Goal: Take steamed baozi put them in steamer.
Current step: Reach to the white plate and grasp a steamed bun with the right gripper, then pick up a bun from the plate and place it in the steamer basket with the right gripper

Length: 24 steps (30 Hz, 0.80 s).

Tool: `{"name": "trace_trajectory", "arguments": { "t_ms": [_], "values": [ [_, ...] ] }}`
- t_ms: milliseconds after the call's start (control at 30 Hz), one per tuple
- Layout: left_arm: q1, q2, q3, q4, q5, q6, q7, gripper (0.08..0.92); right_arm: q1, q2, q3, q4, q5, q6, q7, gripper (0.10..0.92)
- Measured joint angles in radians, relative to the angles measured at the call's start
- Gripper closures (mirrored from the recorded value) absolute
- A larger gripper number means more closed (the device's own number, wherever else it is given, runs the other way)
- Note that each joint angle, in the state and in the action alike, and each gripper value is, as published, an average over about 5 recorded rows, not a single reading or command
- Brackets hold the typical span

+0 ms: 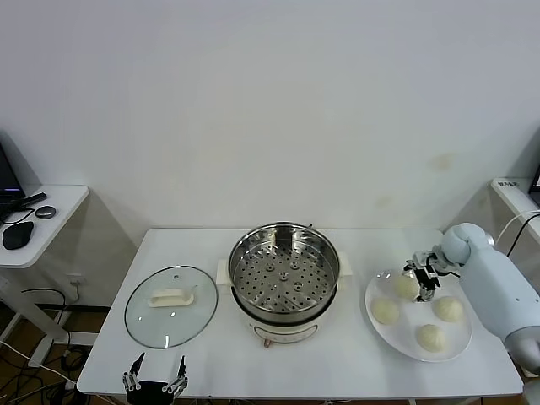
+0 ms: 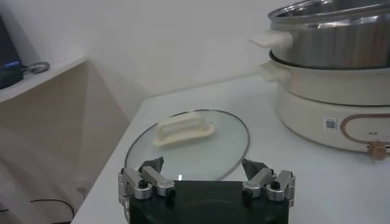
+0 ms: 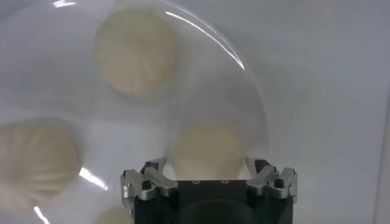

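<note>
Several pale baozi lie on a white plate (image 1: 413,319) at the table's right. My right gripper (image 1: 419,283) is down over the plate's back-left baozi (image 1: 404,287). In the right wrist view that baozi (image 3: 207,146) sits between the fingers of the right gripper (image 3: 207,165), which stand open on either side of it. Other baozi (image 1: 385,310) (image 1: 448,309) (image 1: 432,338) rest untouched nearby. The steel steamer (image 1: 284,270) stands at the table's middle, its perforated tray bare. My left gripper (image 1: 155,374) hangs open and empty at the table's front-left edge, in front of the lid.
A round glass lid (image 1: 171,305) with a white handle lies flat left of the steamer; the left wrist view shows the lid (image 2: 189,143) and the steamer's white base (image 2: 329,115). A side table (image 1: 38,215) with dark items stands at far left.
</note>
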Motion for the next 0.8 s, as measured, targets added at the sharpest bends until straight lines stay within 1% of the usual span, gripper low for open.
{"name": "trace_trajectory", "arguments": {
  "t_ms": [67, 167, 367, 700, 800],
  "values": [
    [0.000, 0.000, 0.001, 0.000, 0.000, 0.000, -0.001, 0.177, 0.003, 0.000, -0.001, -0.003, 0.004, -0.002, 0.001, 0.369],
    [0.000, 0.000, 0.003, -0.001, 0.000, 0.000, -0.001, 0.177, 0.006, -0.001, -0.004, -0.007, 0.014, -0.005, 0.002, 0.405],
    [0.002, -0.002, 0.006, -0.005, 0.001, -0.001, -0.002, 0.177, 0.010, -0.001, -0.007, -0.009, 0.036, -0.009, 0.005, 0.440],
    [0.007, -0.001, 0.013, -0.011, 0.002, -0.003, -0.012, 0.177, 0.029, -0.010, -0.026, 0.003, 0.078, -0.011, -0.011, 0.476],
    [0.002, 0.001, 0.017, -0.014, 0.004, -0.003, -0.013, 0.177, 0.040, -0.018, -0.036, 0.011, 0.094, -0.014, -0.020, 0.537]
  ]
}}
